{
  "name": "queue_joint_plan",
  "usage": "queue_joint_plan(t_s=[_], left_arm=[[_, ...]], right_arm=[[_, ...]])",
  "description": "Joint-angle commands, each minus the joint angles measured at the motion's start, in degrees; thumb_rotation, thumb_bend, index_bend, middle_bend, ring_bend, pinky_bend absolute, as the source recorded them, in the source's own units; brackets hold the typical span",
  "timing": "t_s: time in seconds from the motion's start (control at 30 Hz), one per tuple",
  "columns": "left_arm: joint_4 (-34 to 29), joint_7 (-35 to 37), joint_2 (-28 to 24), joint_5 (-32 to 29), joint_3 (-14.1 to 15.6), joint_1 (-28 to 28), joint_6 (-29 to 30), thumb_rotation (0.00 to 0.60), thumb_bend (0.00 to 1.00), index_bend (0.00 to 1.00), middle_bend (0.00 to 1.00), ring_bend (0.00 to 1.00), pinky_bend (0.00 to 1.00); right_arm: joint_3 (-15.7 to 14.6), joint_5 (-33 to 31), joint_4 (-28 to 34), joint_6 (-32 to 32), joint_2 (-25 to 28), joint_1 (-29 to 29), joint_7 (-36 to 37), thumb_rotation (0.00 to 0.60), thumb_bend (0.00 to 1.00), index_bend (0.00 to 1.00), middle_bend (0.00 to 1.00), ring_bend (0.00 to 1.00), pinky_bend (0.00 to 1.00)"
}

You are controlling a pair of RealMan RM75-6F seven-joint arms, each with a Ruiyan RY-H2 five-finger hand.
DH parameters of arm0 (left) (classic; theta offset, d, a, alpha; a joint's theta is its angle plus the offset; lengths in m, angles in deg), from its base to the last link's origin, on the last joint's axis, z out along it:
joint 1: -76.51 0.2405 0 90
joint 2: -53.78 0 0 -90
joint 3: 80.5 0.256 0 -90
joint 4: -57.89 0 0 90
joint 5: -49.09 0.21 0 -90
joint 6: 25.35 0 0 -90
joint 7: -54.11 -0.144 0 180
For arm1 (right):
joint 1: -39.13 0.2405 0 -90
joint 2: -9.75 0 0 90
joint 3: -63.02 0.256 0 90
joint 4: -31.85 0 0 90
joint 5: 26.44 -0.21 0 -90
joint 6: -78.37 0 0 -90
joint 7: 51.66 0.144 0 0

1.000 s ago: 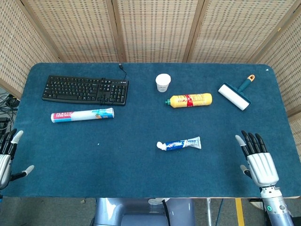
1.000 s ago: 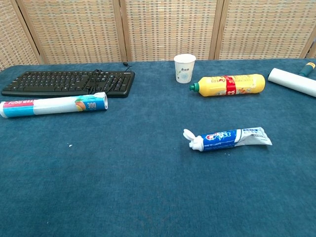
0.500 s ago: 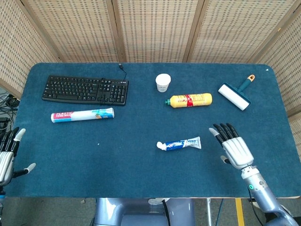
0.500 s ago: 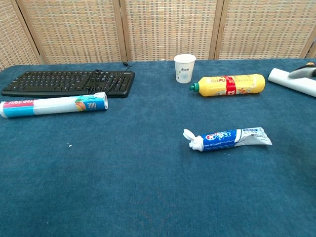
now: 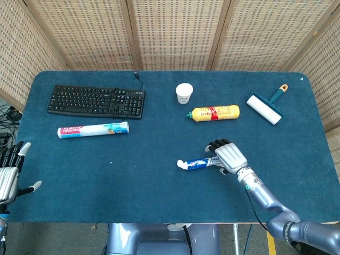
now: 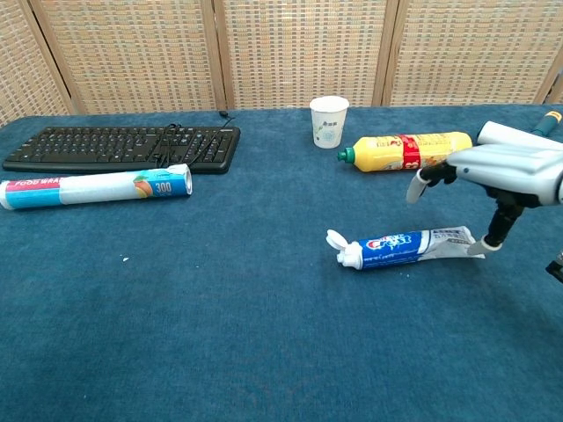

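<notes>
Woven cane screens stand behind a table (image 5: 159, 202) covered in dark blue cloth. Six loose things lie on it, one of each.

One toothpaste tube (image 5: 202, 162) (image 6: 406, 246) lies flat near the front middle, white flip cap open and pointing to the robot's left, blue and red print on it too small to read. Right hand (image 5: 227, 155) (image 6: 497, 176) hovers over the crimped tail end of the tube, palm down, fingers spread and curved. In the chest view one white fingertip (image 6: 494, 237) reaches down right at the tail, and I cannot tell if it touches. Nothing is grasped.

Left hand (image 5: 9, 172) sits off the front left corner of the table, fingers apart, holding nothing, well apart from everything.

One black keyboard (image 5: 96, 101) (image 6: 123, 147) at back left, cable trailing behind. One roll of cling film (image 5: 93, 129) (image 6: 95, 187) just in front of it, label reading "FOOD WRAP" and "300". One white paper cup (image 5: 184, 93) (image 6: 329, 120) upright at back middle. One yellow bottle (image 5: 214, 112) (image 6: 405, 149) on its side near the cup, green cap, red band. One lint roller (image 5: 267, 106) (image 6: 519, 145) at back right, teal handle with an orange tip.
</notes>
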Motion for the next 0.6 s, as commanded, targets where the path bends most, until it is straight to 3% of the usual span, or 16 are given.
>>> queue_joint_plan(t_s=[0.03, 0.6], left_arm=[[0.1, -0.1, 0.1, -0.2, -0.1, -0.1, -0.3, 0.6, 0.0, 0.0, 0.0, 0.0, 0.0], [0.5, -0.7, 0.8, -1.2, -0.5, -0.4, -1.4, 0.6, 0.0, 0.0, 0.0, 0.0, 0.0]], right_arm=[[0.1, -1.4, -0.6, 1.2, -1.2, 0.9, -1.8, 0.6, 0.29, 0.33, 0.34, 0.24, 0.28], [-0.1, -4.9, -2.7, 2.9, -6.4, 3.3, -8.0, 0.6, 0.33, 0.41, 0.41, 0.31, 0.35]])
